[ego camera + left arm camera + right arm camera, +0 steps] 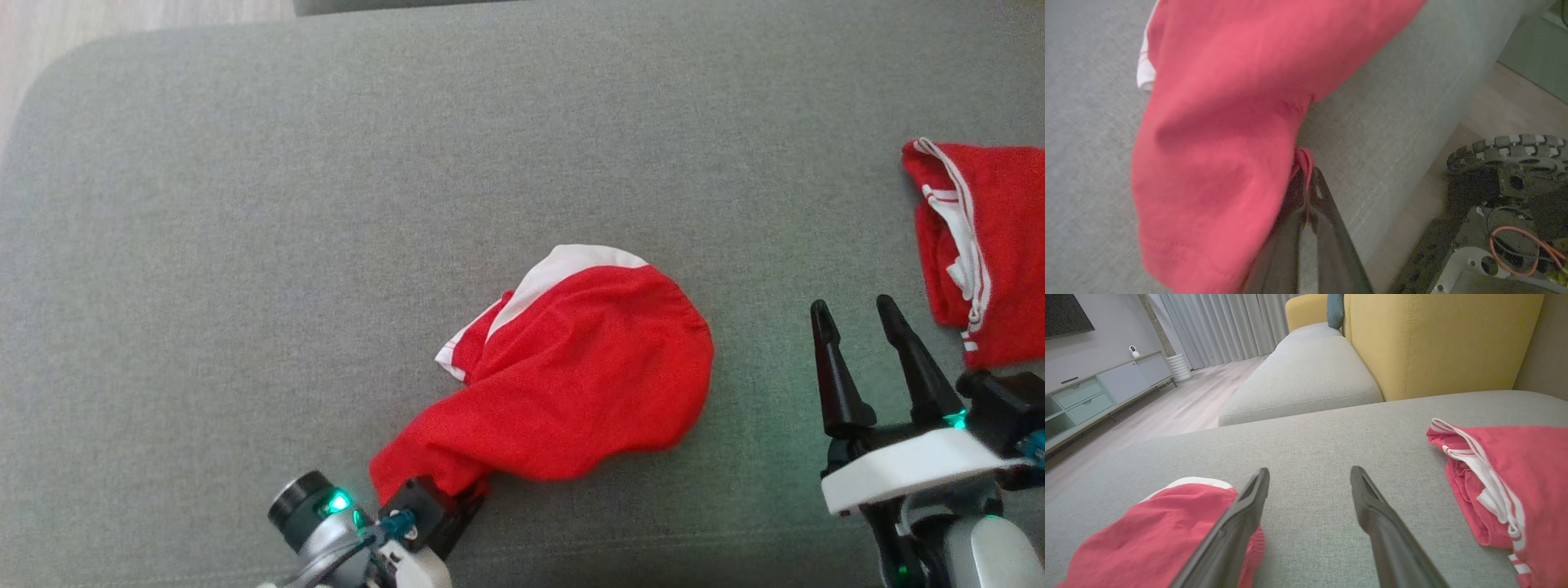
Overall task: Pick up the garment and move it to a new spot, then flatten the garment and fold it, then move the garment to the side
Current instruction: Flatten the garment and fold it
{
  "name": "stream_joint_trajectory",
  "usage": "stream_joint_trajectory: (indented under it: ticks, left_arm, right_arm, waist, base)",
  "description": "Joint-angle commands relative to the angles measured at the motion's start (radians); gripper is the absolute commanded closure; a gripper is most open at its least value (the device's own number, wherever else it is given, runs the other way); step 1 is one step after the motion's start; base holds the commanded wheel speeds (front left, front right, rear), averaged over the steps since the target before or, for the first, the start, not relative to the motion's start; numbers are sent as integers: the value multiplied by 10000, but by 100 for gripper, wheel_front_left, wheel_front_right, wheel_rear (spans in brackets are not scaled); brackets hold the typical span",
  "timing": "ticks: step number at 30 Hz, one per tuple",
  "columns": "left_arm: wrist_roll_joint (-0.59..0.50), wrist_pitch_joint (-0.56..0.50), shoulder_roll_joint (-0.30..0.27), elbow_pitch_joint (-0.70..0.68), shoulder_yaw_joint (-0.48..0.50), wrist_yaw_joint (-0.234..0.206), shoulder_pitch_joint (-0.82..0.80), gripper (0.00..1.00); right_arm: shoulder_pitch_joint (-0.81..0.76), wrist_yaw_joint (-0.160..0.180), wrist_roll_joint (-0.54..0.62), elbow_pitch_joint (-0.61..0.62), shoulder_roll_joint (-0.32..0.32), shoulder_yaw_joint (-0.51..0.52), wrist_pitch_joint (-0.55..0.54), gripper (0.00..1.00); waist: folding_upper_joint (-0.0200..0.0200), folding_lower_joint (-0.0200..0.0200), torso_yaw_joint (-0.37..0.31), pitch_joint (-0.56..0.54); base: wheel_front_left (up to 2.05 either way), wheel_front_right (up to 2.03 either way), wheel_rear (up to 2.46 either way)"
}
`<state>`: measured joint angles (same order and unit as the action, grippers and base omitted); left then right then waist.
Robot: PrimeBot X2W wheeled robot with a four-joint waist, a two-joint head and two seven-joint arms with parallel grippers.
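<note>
- Nearest, at the front edge of the grey cushion [245,204]: clamps a bunched corner of the red garment [571,367] in the left tool [1307,179], both dark fingers pressed tight together on the cloth.
- Just past that edge, down on the floor in the left wrist view: shows a studded wheel [1506,149] of the robot's base.
- Low on the right side: holds the right tool [853,309] spread wide and empty over bare cushion, between the two red pieces and apart from both.
- From the grip toward the cushion's middle: spreads out as a rumpled, rounded heap, with a white band [580,265] along the far edge and a white-trimmed corner poking out on the left.
- Farther right, well apart from that heap: lies folded on the cushion, a second red garment [992,245] with white stripes.
- Beyond the cushion, in the right wrist view: stands a yellow sofa back [1433,343] behind another grey seat [1306,379], then wood floor [1180,400], pale curtains [1220,322] and a low cabinet [1086,396] along the wall.
</note>
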<state>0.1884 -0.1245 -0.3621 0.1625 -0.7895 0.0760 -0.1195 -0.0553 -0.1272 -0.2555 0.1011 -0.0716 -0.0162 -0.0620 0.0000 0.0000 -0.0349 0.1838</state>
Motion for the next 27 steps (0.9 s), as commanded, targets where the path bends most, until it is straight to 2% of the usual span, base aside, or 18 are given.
stream_joint_trajectory:
  ticks: [1,2,7,15,18,24,27]
  left_arm:
    - [81,169,27,-274,406,-69,-198,9]
    - [147,416,163,-155,428,-101,-195,0]
    - [511,1622,705,-211,621,-278,-75,0]
    - [1010,2943,1109,-1697,1160,-763,265,0]
    - [1305,3049,1170,-2060,1742,-1228,318,0]
    - [1696,3271,1052,-2133,3374,-2511,329,0]
    - [1758,3382,838,-1987,3940,-2852,351,0]
  right_arm:
    - [120,-35,-55,355,-59,-161,-36,0]
    - [93,-35,-49,371,-61,-142,-60,0]
    - [-45,-35,35,515,-109,-58,-195,0]
    - [-276,-35,125,778,-169,27,-441,0]
    - [-321,-35,167,871,-220,69,-520,0]
    - [-390,-35,205,956,-357,160,-637,0]
    - [-451,-35,231,1027,-385,184,-708,0]
  waist:
    - [0,0,13,-63]
    - [0,0,23,-110]
    - [0,0,112,-454]
    - [0,0,234,-953]
    - [0,0,237,-1057]
    - [0,0,195,-1187]
    - [0,0,191,-1218]
  base:
    - [0,0,0]
    - [0,0,0]
    - [0,0,0]
    - [0,0,0]
    - [0,0,0]
    - [0,0,0]
    - [0,0,0]
